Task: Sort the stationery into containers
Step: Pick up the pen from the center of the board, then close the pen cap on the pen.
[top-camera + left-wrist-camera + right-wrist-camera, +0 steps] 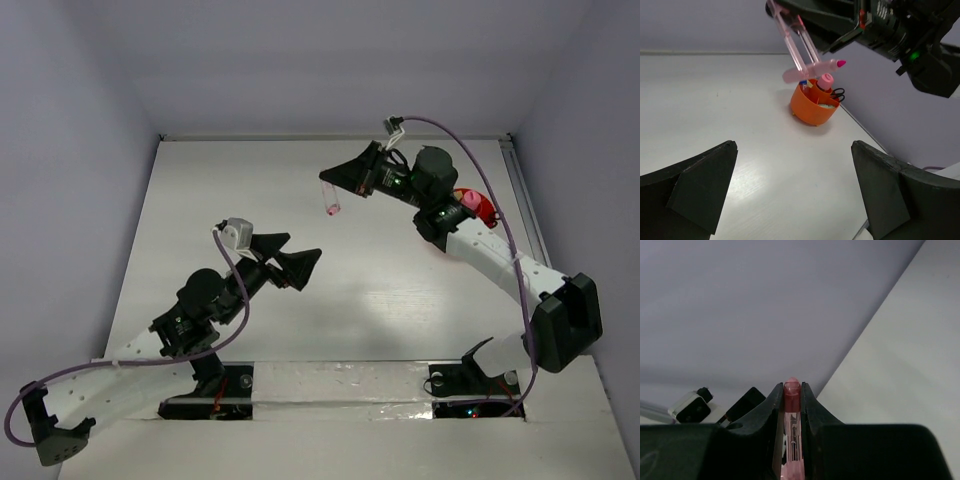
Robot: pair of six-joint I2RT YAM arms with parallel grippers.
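- White desk (400, 310) between plain grey walls.
- Right pincer (328, 184) is pinching a translucent pink marker (331, 203), held clear of the desk.
- Left pincer (303, 250) is spread and empty; the right arm looms ahead of it.
- Orange bowl (812, 111) stands ahead of the left pincer and behind the right pincer. It holds black-handled scissors (838, 93), a pink-capped marker (826, 80) and a blue-capped piece (803, 84).
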